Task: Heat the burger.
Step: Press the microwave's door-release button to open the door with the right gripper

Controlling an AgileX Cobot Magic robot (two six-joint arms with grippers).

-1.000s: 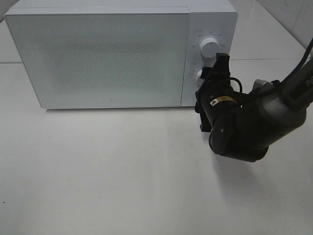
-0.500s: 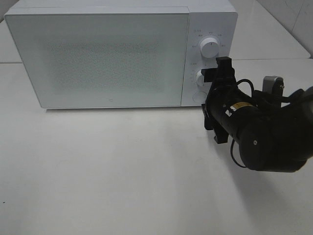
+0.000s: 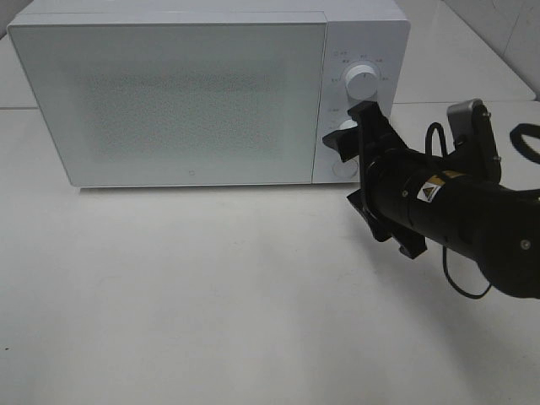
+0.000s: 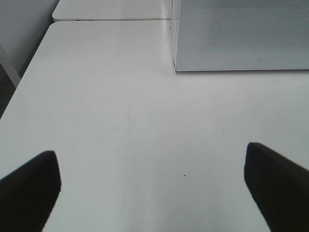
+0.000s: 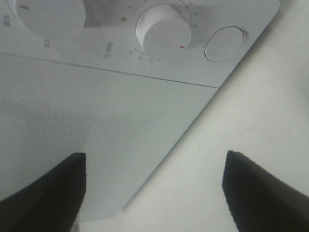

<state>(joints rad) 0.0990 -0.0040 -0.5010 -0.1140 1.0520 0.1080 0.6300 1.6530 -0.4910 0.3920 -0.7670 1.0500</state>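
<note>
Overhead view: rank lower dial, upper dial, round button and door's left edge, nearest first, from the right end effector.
1. lower dial, ahead of the right end effector.
2. round button, just below.
3. upper dial, above.
4. door's left edge, far left.

The boxy white microwave (image 3: 363, 34) looks of smooth, faintly glossy plastic with a finely dotted frosted door (image 3: 186, 101), the white worktop (image 3: 211, 295) smooth with a soft sheen, the round black arm casing (image 3: 472, 219) matt.
</note>
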